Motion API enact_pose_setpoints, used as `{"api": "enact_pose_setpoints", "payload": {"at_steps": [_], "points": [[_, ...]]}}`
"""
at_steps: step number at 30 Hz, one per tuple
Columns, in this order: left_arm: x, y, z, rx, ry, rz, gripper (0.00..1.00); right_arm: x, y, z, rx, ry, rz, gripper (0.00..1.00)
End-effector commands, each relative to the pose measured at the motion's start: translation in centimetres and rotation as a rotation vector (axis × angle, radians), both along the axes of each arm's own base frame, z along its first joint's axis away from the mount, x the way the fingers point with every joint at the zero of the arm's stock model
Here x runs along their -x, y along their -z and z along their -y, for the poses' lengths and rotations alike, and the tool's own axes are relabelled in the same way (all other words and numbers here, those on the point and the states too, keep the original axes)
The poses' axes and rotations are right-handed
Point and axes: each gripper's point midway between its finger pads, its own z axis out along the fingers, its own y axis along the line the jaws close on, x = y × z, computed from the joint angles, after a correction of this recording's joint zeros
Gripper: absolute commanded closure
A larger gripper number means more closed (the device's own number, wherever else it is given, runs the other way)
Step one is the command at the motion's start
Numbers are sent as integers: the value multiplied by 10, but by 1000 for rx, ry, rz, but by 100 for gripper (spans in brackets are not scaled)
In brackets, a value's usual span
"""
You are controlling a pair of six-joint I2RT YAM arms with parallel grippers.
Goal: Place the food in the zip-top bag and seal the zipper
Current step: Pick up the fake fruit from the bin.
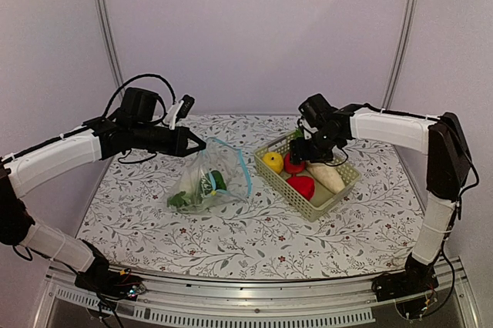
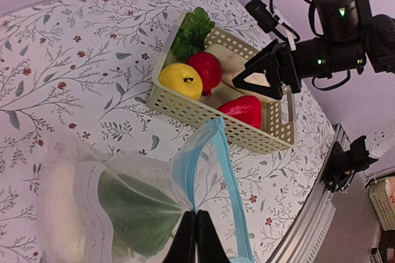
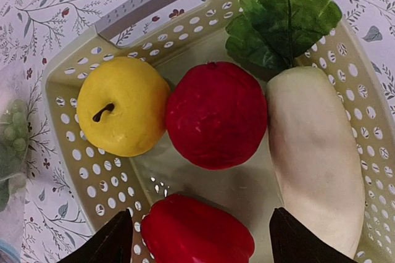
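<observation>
Four toy foods lie in one pale lattice basket [image 3: 80, 170] on the floral desk [image 1: 254, 235]: one yellow apple [image 3: 123, 113], one round red piece [image 3: 216, 115], one longer red piece [image 3: 197, 232] and one white radish [image 3: 315, 164] with a leafy green top [image 3: 284, 10]. Seen from the right wrist, the apple touches the round red piece at its 9 o'clock. The radish lies at the round piece's 3 o'clock and the longer red piece at its 6 o'clock. The leafy top sits at 12 o'clock of the radish, at its end.

One see-through bag [image 2: 92, 201] rests on the desk at 9 o'clock of the basket in the top view. It holds green pieces [image 2: 133, 213] whose number cannot be told, and its one light-blue zipper strip [image 2: 219, 152] gapes.

Two arms reach inward. The left arm stretches level, and the left fingers [image 2: 196, 232], pressed together, pinch the bag's raised edge beside the strip. The right arm bends down over the basket, where the right fingers [image 1: 302, 154] hover spread above the food, holding nothing.
</observation>
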Motion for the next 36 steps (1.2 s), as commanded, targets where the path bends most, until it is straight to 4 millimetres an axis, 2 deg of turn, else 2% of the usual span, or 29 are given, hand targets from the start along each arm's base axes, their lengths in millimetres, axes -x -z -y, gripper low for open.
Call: {"api": "enact_pose_setpoints", "payload": {"at_steps": [1, 7, 13, 24, 36], "points": [[-1, -5, 1, 16, 11, 29, 100, -13, 9, -15, -13, -1, -4, 25], [-1, -6, 0, 16, 9, 31, 100, -26, 30, -11, 47, 42, -3, 29], [-1, -6, 0, 16, 11, 31, 100, -34, 45, -8, 84, 83, -7, 28], [-1, -7, 0, 17, 11, 32, 100, -48, 56, -11, 114, 100, 4, 25], [0, -7, 1, 17, 12, 32, 100, -49, 60, -11, 124, 96, 4, 34]]}}
